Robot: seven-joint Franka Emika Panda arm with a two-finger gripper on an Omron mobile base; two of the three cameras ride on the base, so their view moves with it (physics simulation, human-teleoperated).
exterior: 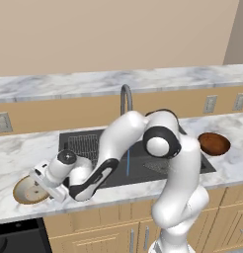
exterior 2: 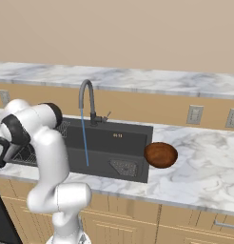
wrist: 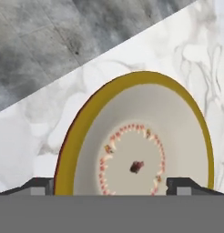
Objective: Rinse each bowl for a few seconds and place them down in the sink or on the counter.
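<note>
The shallow round tan bowl with a cream speckled inside (exterior: 29, 190) lies flat on the white marble desk with grey veins (exterior: 15, 153), left of the wide black rectangular sink (exterior: 138, 158) and close to the desk's front edge. The white arm bends low over that corner, and its two-finger gripper (exterior: 44, 190) sits at the bowl's right rim in the left base view.

In the hand view the tan bowl (wrist: 136, 145) rises large between the two dark fingers (wrist: 38, 185), which stand far apart at either side of its near rim. The fingers are released: they spread wider than the part of the bowl between them, and neither pad presses on the yellow-tan rim. The bowl rests on the marble desk (wrist: 196, 59), with grey floor beyond the desk's edge.

The glossy reddish-brown round bowl (exterior 2: 160, 155) sits on the desk just right of the sink (exterior 2: 114, 143), well apart from the gripper. A thin blue stream falls from the dark gooseneck tap (exterior 2: 85, 95) into the basin.
</note>
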